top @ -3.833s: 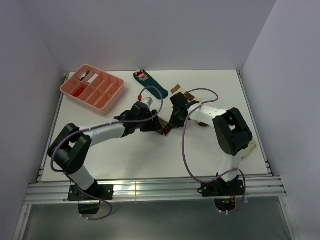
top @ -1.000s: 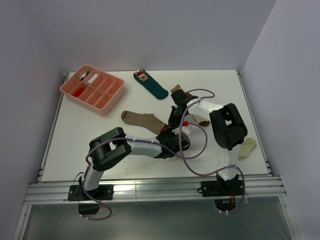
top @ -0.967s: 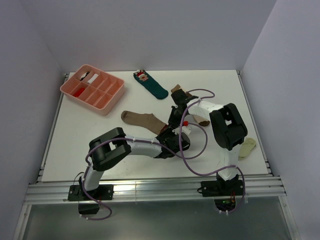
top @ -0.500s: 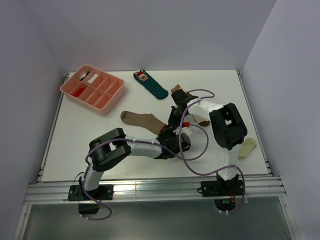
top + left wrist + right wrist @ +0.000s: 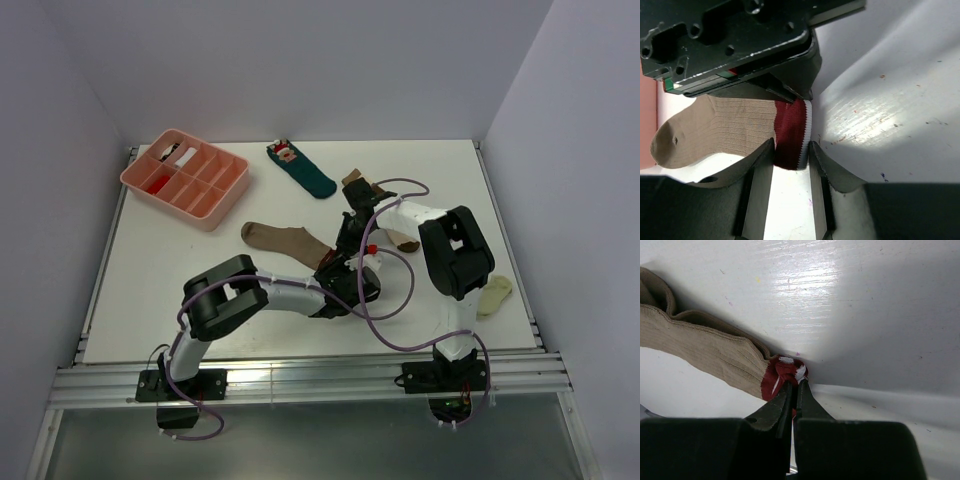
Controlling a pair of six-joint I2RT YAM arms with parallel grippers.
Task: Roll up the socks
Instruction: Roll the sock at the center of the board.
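The tan-brown sock (image 5: 280, 237) lies flat mid-table, its dark red cuff pointing right. It shows in the left wrist view (image 5: 720, 132) and the right wrist view (image 5: 705, 350). My left gripper (image 5: 333, 272) comes from the near side and its jaws (image 5: 792, 157) close on the cuff's end. My right gripper (image 5: 342, 250) pinches the bunched cuff from the far side, jaws almost together (image 5: 795, 385). The cream sock with brown bands (image 5: 357, 184) lies behind, partly hidden under the right arm.
A pink divided tray (image 5: 185, 178) stands at the back left. A dark teal sock (image 5: 300, 168) lies at the back centre. A pale yellowish sock (image 5: 494, 296) lies at the right, beside the right arm. Purple cables loop over both arms.
Since 3.8 s ago the left arm has swung from over the sock to the near side of the cuff. In the last second the sock stayed in place; both grippers stay on the cuff.
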